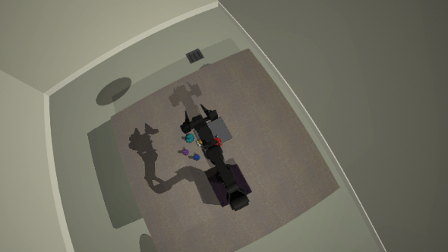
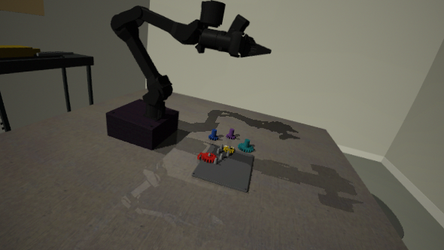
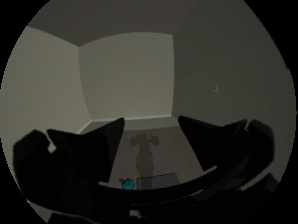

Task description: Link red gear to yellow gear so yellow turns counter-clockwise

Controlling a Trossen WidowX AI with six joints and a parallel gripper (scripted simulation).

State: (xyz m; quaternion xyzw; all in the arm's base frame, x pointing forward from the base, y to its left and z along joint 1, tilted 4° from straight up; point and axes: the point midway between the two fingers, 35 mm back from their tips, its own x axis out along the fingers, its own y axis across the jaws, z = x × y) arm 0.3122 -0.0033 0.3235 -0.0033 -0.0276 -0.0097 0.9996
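The grey board (image 1: 224,130) (image 2: 229,176) (image 3: 167,180) lies flat on the table. The red gear (image 1: 219,140) (image 2: 206,157) and the yellow gear (image 1: 200,142) (image 2: 229,150) sit on it, with several short grey pegs between and around them. A teal gear (image 1: 190,138) (image 2: 246,146) (image 3: 128,184), a purple gear (image 1: 185,152) (image 2: 231,134) and a blue gear (image 1: 197,157) (image 2: 214,135) stand on the table beside the board, each with an upright knob. My gripper (image 1: 194,108) (image 3: 152,119) is open and empty, high above the table. In the top view the arm hides part of the board.
The arm's dark base box (image 1: 243,182) (image 2: 132,126) stands on the brown table (image 1: 273,152) (image 2: 94,181). The arm casts shadows over the table. A black side table (image 2: 75,60) with yellow and grey things on it is at the left in the exterior view.
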